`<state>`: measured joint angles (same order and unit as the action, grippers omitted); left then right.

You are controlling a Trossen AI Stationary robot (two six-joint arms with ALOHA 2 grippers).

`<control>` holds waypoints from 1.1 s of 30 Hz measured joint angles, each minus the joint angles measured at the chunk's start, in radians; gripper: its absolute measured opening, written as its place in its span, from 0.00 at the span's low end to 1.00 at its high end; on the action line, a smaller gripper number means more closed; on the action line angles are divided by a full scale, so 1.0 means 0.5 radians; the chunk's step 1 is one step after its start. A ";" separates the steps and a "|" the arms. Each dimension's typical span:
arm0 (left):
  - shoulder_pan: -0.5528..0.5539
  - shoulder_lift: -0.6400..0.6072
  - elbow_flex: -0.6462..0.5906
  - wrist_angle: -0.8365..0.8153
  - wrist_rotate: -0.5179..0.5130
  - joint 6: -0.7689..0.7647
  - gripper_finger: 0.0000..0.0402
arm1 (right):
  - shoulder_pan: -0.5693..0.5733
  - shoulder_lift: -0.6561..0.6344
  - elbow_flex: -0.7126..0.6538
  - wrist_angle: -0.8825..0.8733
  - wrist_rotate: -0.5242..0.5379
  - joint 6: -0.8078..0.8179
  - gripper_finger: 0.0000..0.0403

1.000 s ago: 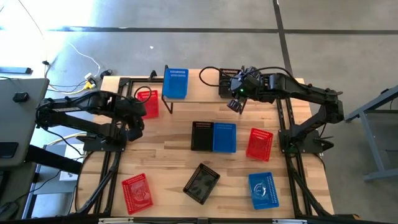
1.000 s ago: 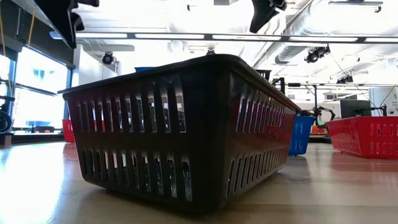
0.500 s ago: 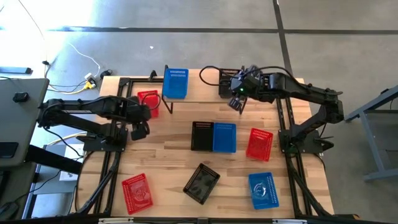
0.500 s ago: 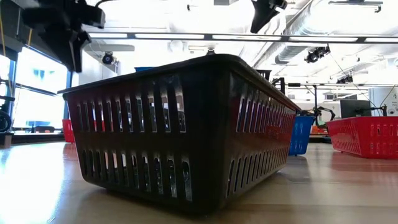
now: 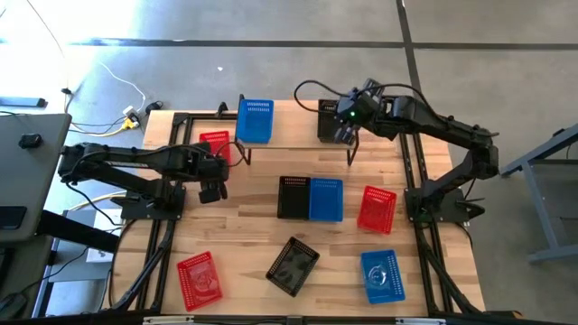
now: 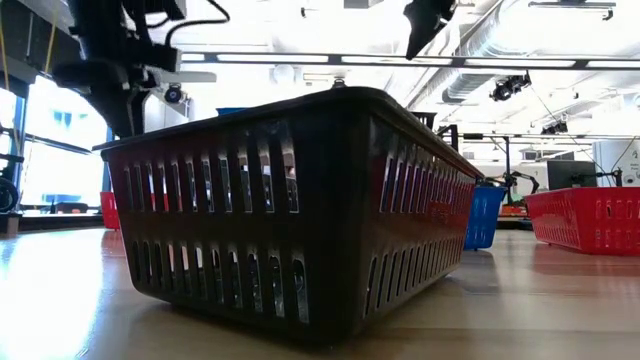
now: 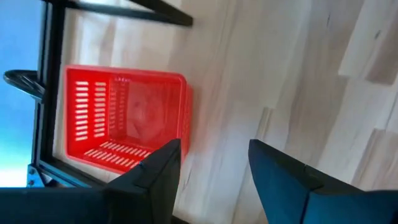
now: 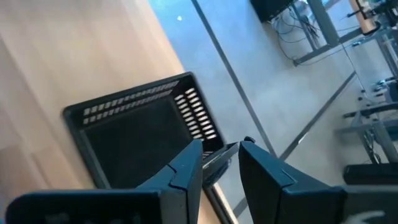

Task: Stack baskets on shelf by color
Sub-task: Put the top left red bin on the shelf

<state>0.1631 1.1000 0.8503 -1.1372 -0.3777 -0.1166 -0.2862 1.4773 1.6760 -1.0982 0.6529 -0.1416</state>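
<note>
The left gripper [image 5: 213, 191] hangs over bare table [image 5: 244, 235], jaws open and empty, near the red basket [image 5: 217, 147] by the shelf's [image 5: 289, 135] left end. The right gripper [image 5: 341, 135] hovers over the black basket [image 5: 329, 121] on the shelf's right end, jaws slightly apart, holding nothing. A blue basket [image 5: 255, 120] occupies the shelf's left end. Six further baskets lie on the table.

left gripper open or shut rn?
Open. In the left wrist view the left gripper shows bare tabletop between its spread fingers, with nothing held; the red basket lies beyond them.
</note>
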 joint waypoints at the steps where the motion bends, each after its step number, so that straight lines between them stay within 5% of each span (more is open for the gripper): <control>1: 0.000 0.022 -0.011 0.003 -0.001 0.012 0.44 | -0.021 0.000 0.000 0.015 0.000 -0.029 0.23; 8: -0.003 0.175 -0.025 0.087 -0.237 0.290 0.44 | -0.145 0.000 0.000 0.093 -0.006 -0.204 0.23; 12: 0.032 0.263 -0.025 0.154 -0.201 0.397 0.44 | -0.209 0.000 0.000 0.150 -0.011 -0.228 0.23; 18: 0.071 0.445 -0.024 0.193 -0.138 0.398 0.44 | -0.264 0.000 0.000 0.154 -0.035 -0.224 0.23; 33: 0.106 0.797 -0.024 0.183 -0.355 0.292 0.44 | -0.270 0.000 0.000 0.152 -0.042 -0.257 0.23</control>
<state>0.2159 1.4985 0.8383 -1.0458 -0.5554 0.0296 -0.4210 1.4773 1.6760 -1.0222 0.6319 -0.2703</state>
